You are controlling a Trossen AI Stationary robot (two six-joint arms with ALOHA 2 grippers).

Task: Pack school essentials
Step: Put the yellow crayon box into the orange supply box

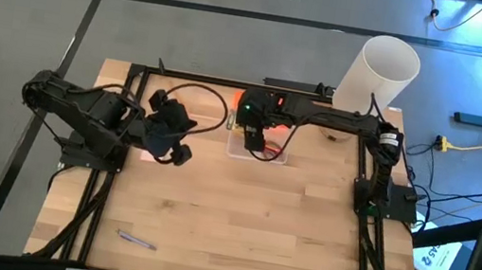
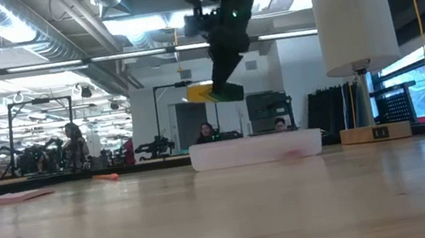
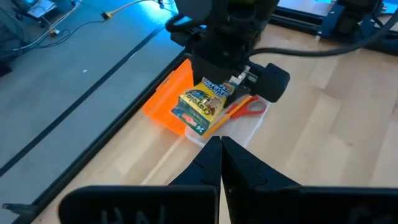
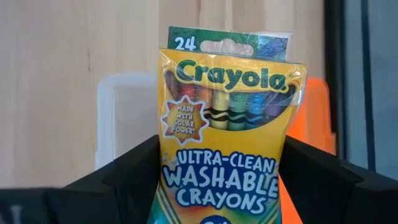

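My right gripper (image 1: 256,135) is shut on the yellow-green crayon box (image 4: 224,143), which hangs over the clear plastic box (image 2: 256,149) at the table's far middle. Red-handled scissors (image 3: 249,107) lie inside that clear box. Its orange lid (image 3: 166,96) lies open on the far side. A purple pen (image 1: 137,240) lies near the table's front left. A pink pad (image 2: 9,198) and an orange pencil (image 2: 105,177) lie on the table at the left. My left gripper (image 3: 221,158) hovers shut and holds nothing, left of the clear box. My right gripper pinches the crayon box by its two narrow side edges (image 4: 163,180), near its lower end, between the two fingers (image 4: 130,171). The fingers slant downward from the table's right. The box is lifted clear above the clear plastic box, tilted, with its flap end away from the gripper.
A tall white cylinder (image 1: 380,71) stands on a wooden base at the far right corner. Black frame rails (image 1: 109,182) run along the table's left, right and far sides. Bare wood spreads over the table's middle and front.
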